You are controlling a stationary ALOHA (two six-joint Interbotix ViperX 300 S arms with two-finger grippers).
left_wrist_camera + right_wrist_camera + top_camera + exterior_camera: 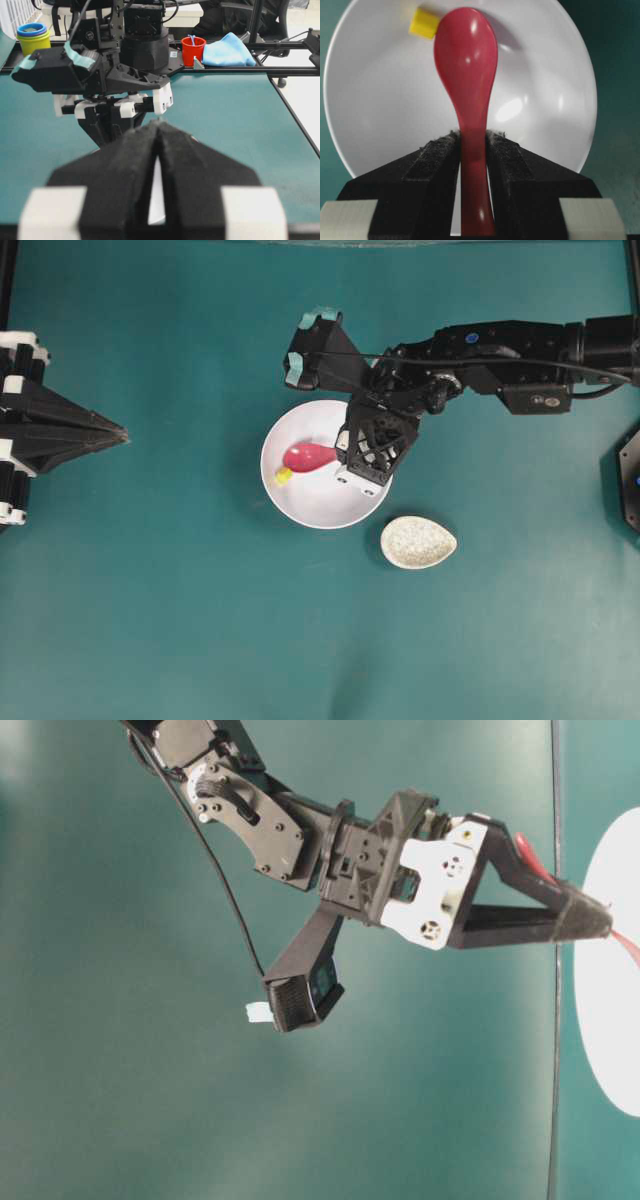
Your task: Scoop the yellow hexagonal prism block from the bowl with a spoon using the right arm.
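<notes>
Right gripper (pixel 473 142) clamps the spoon (pixel 467 65) over the bowl (pixel 370 110); yellow block (pixel 424 23) touches its scoop; speckled dish (pixel 418 542) nearby.

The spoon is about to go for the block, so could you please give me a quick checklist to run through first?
1. Spoon clamped by its handle in the right gripper: ok.
2. Block inside the bowl: ok, it lies at the scoop's tip, to one side.
3. Block already in the scoop: not ok, it sits beside the scoop, not in it.
4. Scoop touching the bowl floor: cannot tell.
5. Left gripper clear of the bowl: ok, parked at the table's edge, shut.
6. Spoon rest out of the way: ok, it sits apart from the bowl.
</notes>
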